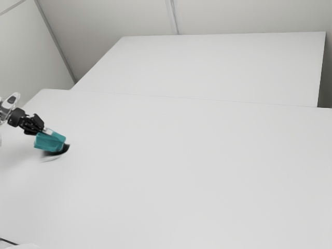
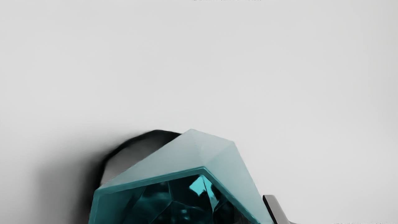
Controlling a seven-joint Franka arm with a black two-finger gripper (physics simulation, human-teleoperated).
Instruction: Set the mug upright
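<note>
The teal, faceted mug (image 1: 50,141) lies tilted near the exterior view's left edge, with the black gripper (image 1: 37,125) right against its upper side. In the wrist view the mug (image 2: 199,152) shows its angular rim and dark, glossy inside, partly cut off by the bottom edge. A grey part of the gripper (image 2: 276,207) stands close against the mug's outer wall. How the gripper holds or touches the mug is hidden.
A dark curved shape (image 2: 140,141) with a grey middle shows behind the mug, beside a soft shadow. The white table (image 1: 181,166) extends toward the exterior view's right. A second white tabletop lies at the back.
</note>
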